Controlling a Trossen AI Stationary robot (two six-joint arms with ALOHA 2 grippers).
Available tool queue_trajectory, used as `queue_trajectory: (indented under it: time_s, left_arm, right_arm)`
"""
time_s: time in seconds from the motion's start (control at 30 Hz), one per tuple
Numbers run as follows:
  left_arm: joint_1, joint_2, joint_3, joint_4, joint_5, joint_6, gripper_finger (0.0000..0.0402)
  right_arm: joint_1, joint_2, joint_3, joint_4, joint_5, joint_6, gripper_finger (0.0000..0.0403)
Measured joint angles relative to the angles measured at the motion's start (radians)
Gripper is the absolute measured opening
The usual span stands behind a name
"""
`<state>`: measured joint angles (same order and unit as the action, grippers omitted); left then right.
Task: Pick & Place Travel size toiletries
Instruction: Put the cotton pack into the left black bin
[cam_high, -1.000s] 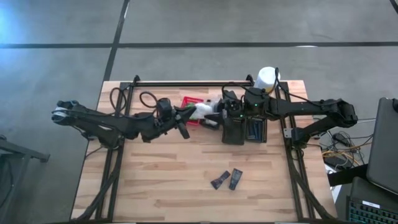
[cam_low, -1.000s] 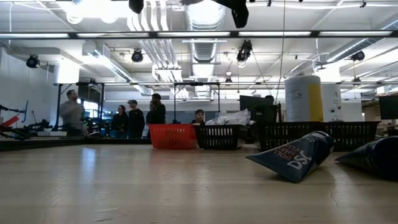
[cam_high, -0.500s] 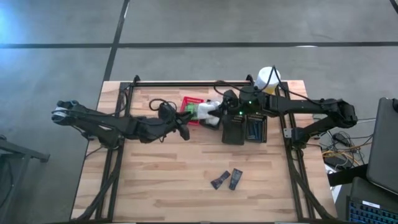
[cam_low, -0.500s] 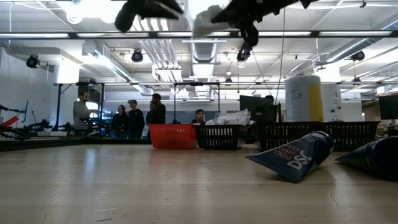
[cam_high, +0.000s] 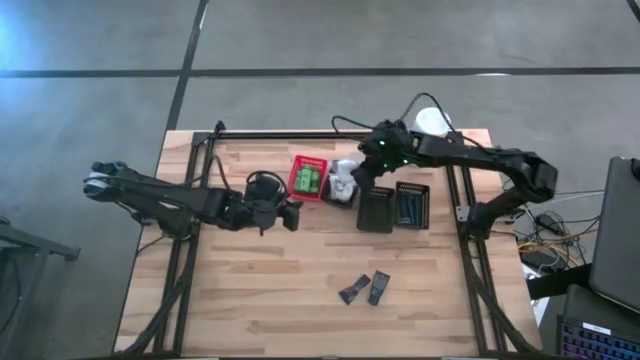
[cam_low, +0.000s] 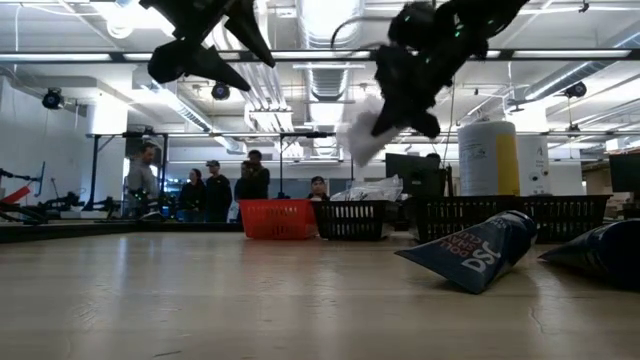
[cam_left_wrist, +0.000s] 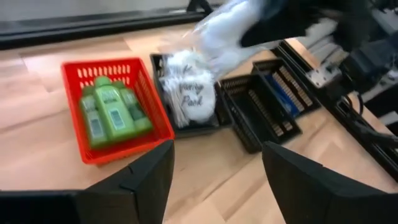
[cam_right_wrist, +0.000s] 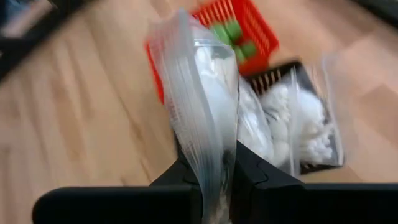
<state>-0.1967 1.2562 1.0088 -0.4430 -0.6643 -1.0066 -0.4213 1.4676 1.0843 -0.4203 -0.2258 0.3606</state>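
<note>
My right gripper is shut on a white crinkly plastic pouch and hangs over the black basket that holds more white pouches. In the low view the pouch dangles below that gripper, high above the table. To the basket's left stands a red basket with green bottles lying in it. My left gripper stands open with nothing between its fingers. It is left of the red basket and points down at a slant toward the baskets. My right gripper pinches the pouch by one end between its two fingers. The fingers slant down from the table's far right side. The pouch hangs beyond the fingertips, lifted clear above the basket of white pouches.
Two more black slotted baskets stand right of the pouch basket. A tall white canister is at the far right corner. Two dark blue packets lie on the bare wood nearer the front edge. People stand in the room behind the table.
The pouch has passed from my left gripper to my right. The left has opened and let go, tipped downward, sunk and drawn back toward the table's left. The right has shut on the pouch, shifted slightly toward the right, tipped down and sunk, bringing it over the pouch basket.
</note>
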Motion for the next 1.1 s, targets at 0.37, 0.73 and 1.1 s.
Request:
queue_trajectory:
  time_s: [0.37,0.73,1.1]
  left_arm:
    - [-0.004,0.042,-0.001,0.000,0.073,-0.022,0.0246]
    - [-0.054,0.121,-0.002,-0.001,0.088,-0.070,0.0246]
    - [-0.095,0.154,-0.002,0.002,0.088,-0.096,0.0246]
  right_arm:
    - [-0.013,0.318,0.351,-0.434,0.002,-0.283,0.0027]
    - [-0.008,0.522,0.502,-0.552,-0.130,-0.305,0.0029]
    - [-0.001,0.545,0.501,-0.571,-0.106,-0.308,0.0030]
